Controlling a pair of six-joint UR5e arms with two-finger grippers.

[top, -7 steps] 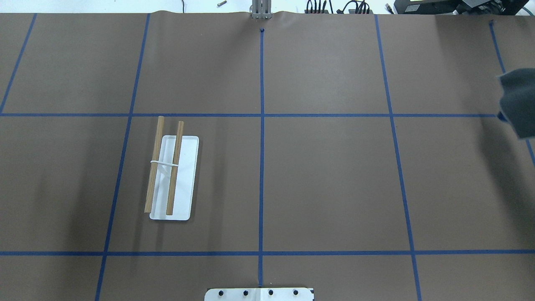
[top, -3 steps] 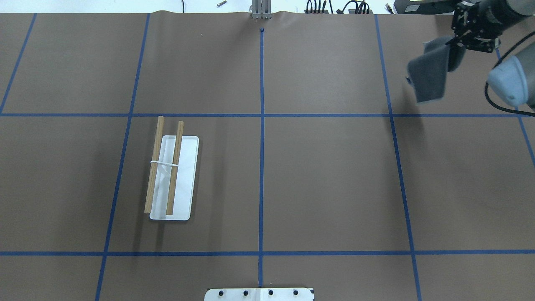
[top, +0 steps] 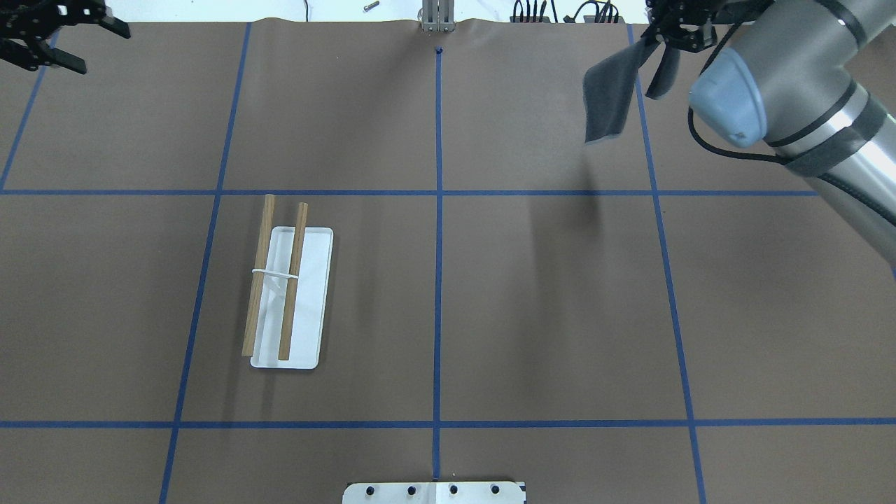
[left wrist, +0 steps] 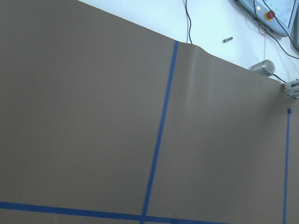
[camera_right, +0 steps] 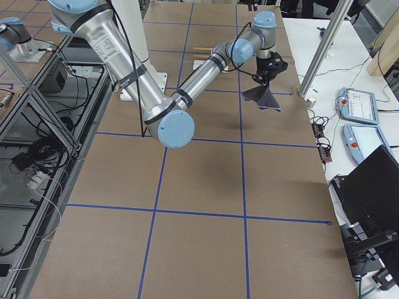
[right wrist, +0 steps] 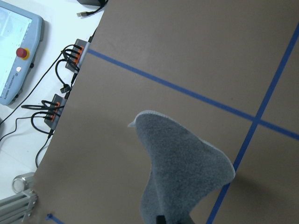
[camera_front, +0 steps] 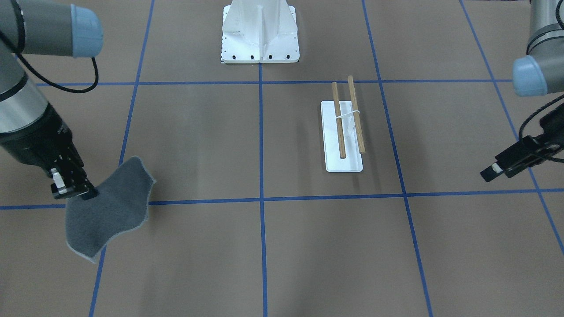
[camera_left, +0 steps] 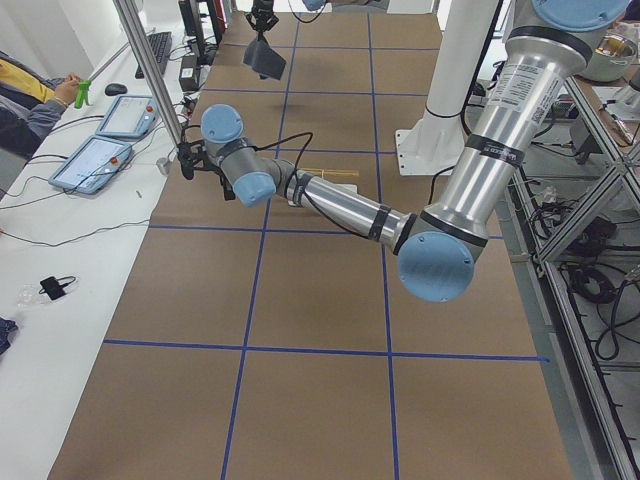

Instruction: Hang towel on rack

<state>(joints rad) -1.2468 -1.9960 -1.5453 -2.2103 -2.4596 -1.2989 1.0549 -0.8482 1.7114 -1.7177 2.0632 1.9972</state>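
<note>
While the right gripper (camera_front: 74,190) hangs well away from the rack (camera_front: 333,147), its fingers are pressed together on one edge of the towel (camera_front: 110,209), pinching it, and the dark grey cloth droops from that grip in a loose, wavy fold with its pale stitched edge showing. From where I stand the towel (top: 607,98) looks lifted off the worktop (top: 525,315), since its shadow falls apart from it on the brown surface, nearer the rack's side. The right wrist view looks down the cloth (right wrist: 184,170) onto a crossing of blue tape lines. Seen from behind the robot, this gripper and towel are on the far side of the centre tape line from the rack (top: 315,280) and farther toward the operators' edge than it. The left gripper (top: 106,52) hovers beyond the rack on the rack's own half, also toward the operators' edge and well apart from it, its fingers spread with nothing between them. The rack itself stands on its flat white base, both wooden rods (top: 292,280) lying parallel along the base's length, bare of cloth. A larger white bolted pedestal (camera_front: 260,31) sits behind the rack, at the robot's edge.
</note>
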